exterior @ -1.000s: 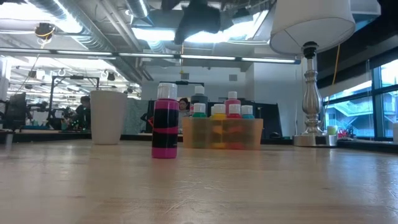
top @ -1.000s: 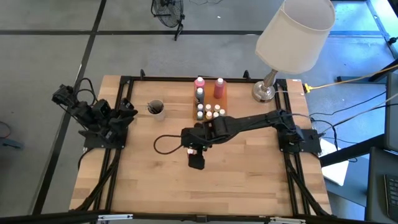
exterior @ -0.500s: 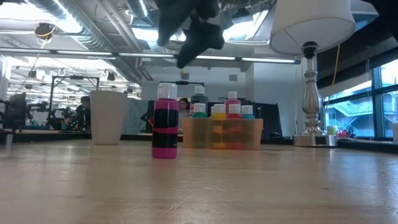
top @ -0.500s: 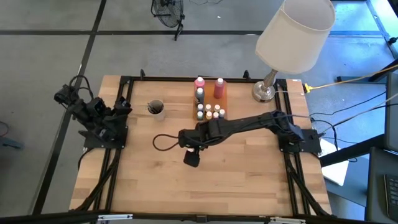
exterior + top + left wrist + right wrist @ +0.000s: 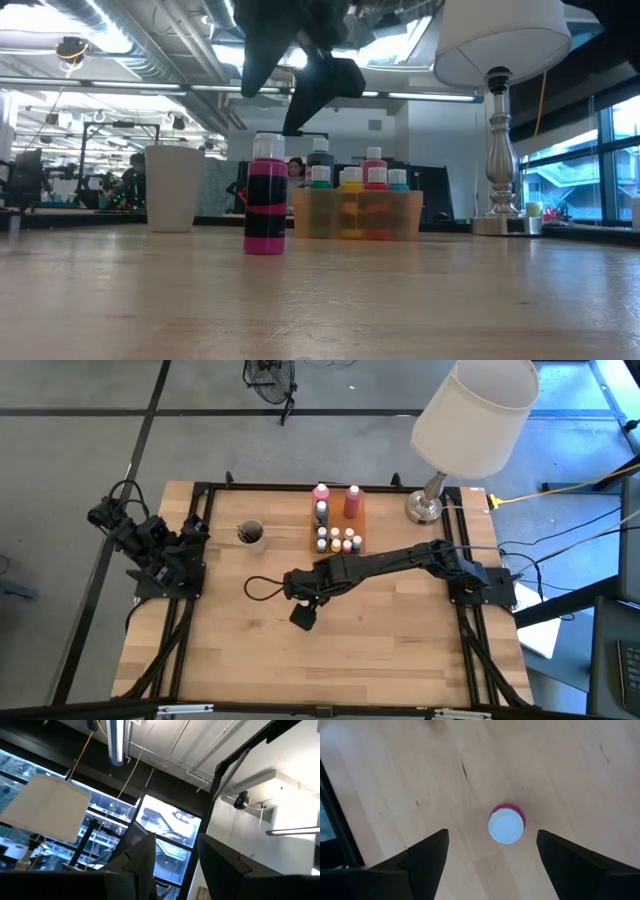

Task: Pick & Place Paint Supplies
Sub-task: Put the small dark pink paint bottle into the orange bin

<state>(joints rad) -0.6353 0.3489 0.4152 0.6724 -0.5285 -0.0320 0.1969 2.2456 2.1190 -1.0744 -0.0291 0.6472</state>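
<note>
One pink bottle (image 5: 265,194) with a white cap is standing upright and alone on the wooden table (image 5: 400,650), in front of the tray (image 5: 357,213) as seen from table height and well apart from it. From above, this bottle is hidden under the right gripper (image 5: 303,612), which is hanging over it with its fingers spread wide and nothing between them; the right wrist camera is looking straight down on the bottle's white cap (image 5: 506,825), lying between the two dark fingers (image 5: 422,860) without touching either.

The tray, behind the lone bottle and beside the lamp base (image 5: 424,508), is holding two tall pink bottles (image 5: 352,501) at its far end, one dark bottle (image 5: 321,512), and about six tiny bottles (image 5: 339,540) with white caps; the exact count is hard to make out. One cup (image 5: 250,535) is sitting to the tray's left, with thin dark items inside that are too small to identify.

One lamp (image 5: 475,415) is standing at the tray's right, its shade covering part of the table corner.

The left gripper (image 5: 200,530) is waiting at the table's left edge, well away from the tray; its fingers (image 5: 145,862) are showing a narrow gap and holding nothing.
</note>
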